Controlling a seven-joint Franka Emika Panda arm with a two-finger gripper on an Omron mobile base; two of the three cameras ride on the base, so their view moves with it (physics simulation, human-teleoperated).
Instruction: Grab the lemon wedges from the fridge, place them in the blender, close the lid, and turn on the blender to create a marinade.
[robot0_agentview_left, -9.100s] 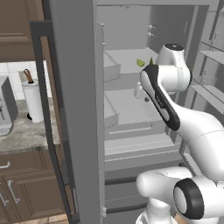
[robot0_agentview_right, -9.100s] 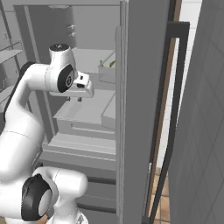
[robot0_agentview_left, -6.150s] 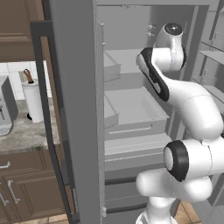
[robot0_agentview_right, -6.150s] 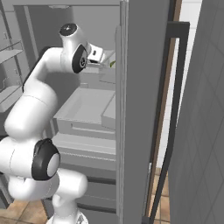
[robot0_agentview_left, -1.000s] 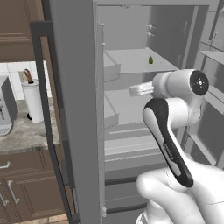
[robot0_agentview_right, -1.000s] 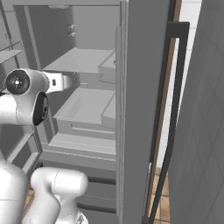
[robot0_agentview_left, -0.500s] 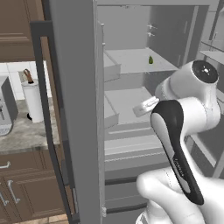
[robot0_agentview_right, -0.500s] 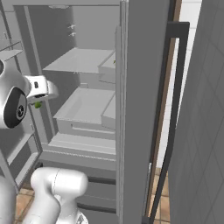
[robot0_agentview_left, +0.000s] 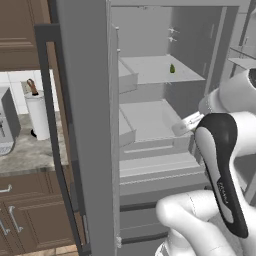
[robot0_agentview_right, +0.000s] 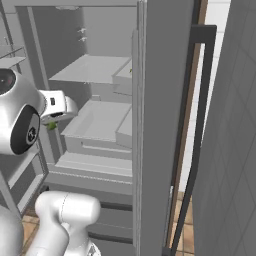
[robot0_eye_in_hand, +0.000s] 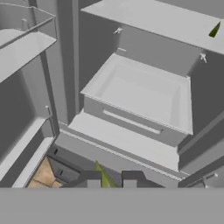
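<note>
Lemon wedge (robot0_eye_in_hand: 104, 177) sits pinched between your tool's (robot0_eye_in_hand: 112, 180) two dark fingertips at the bottom centre of the hand view, and the right base view shows the same green sliver just below the hand, left of centre. It looks tiny, light and probably slick and soft, so you should keep a gentle, steady pinch across its flat flanks. You have two wedges to count: this one, and a second (robot0_agentview_left: 172, 68) lying on the fridge's (robot0_agentview_left: 90, 125) upper shelf (robot0_agentview_left: 150, 70), upper right of the left base view.
</note>
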